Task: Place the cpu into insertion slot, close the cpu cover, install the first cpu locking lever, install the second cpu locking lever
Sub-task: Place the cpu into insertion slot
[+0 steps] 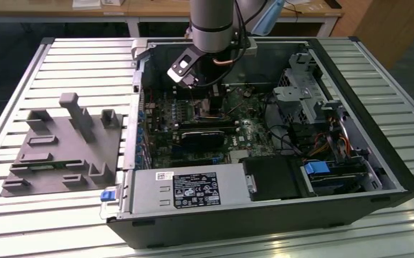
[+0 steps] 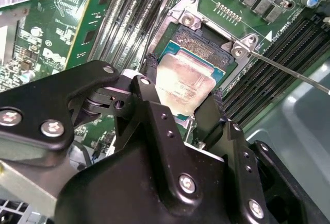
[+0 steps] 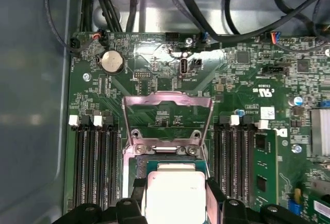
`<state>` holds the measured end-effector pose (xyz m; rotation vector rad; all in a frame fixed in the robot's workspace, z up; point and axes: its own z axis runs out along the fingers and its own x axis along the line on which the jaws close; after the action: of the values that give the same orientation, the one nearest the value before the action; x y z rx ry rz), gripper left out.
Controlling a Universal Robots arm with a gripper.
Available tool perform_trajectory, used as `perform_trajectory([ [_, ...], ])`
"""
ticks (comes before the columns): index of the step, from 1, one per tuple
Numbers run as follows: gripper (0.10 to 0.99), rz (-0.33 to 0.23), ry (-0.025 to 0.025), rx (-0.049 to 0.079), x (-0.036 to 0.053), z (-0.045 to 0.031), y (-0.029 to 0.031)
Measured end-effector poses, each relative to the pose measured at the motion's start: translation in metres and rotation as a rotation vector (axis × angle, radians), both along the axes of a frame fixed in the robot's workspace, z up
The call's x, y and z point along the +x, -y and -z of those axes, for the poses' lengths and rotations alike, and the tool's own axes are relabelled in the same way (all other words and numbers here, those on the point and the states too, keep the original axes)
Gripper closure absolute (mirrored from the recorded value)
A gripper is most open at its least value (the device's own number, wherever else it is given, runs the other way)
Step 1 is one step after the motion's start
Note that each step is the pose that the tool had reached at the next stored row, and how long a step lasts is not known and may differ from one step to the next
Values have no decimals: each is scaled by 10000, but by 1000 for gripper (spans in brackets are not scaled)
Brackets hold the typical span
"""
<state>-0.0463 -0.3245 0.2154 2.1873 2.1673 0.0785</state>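
My gripper reaches down into the open computer case over the motherboard. In both wrist views its black fingers sit against opposite edges of the cpu, a flat silver-grey square chip. The gripper is shut on the chip and holds it slightly tilted just above the insertion slot. The slot is a black socket with a silvery rim. In the first wrist view the cpu cover is swung open beyond the slot and the cpu. A thin locking lever sticks out beside the socket.
Memory slots flank the socket on both sides, and black cables run along the case wall. A grey power supply box fills the case's near side, with a drive cage toward the exterior view's right. A grey fixture plate lies outside the case.
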Motion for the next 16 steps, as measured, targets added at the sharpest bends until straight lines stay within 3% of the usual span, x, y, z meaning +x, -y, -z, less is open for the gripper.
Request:
perform_trajectory([
  [16, 545, -7, 0, 0, -25, 153, -27],
])
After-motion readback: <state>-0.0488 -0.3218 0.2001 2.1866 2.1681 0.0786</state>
